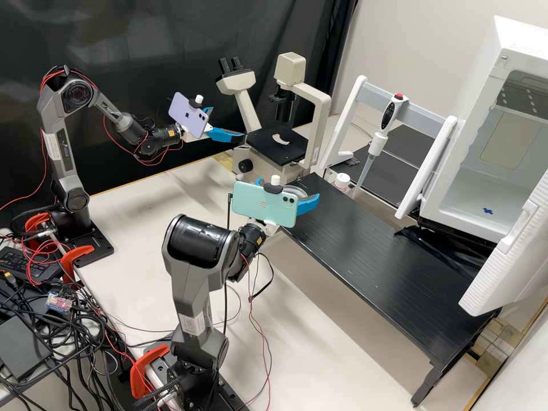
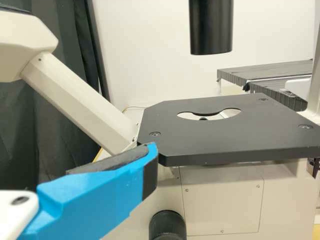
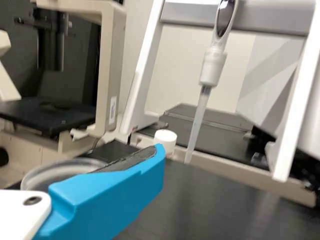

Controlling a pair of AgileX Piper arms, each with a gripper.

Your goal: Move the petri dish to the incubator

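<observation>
In the high view, my right gripper (image 1: 290, 193) is shut on the petri dish (image 1: 294, 189), over the near end of the black shelf. The round clear dish (image 3: 62, 167) shows in the right wrist view behind the blue finger of my right gripper (image 3: 115, 187), its rim against the dark pad. My left gripper (image 1: 227, 123) stands open beside the microscope stage, its fingers apart; in the left wrist view one finger of the left gripper (image 2: 105, 187) is near the stage corner. The white incubator (image 1: 471, 194) has its doors open, with a blue mark on its floor.
The microscope (image 1: 311, 108) stands at the back of the bench. The long black shelf (image 1: 377, 245) runs toward the incubator. Behind it are a pipette (image 1: 378, 140) on a white stand and a white-capped bottle (image 1: 342, 181). The incubator's open door (image 1: 514, 257) juts over the shelf's far end.
</observation>
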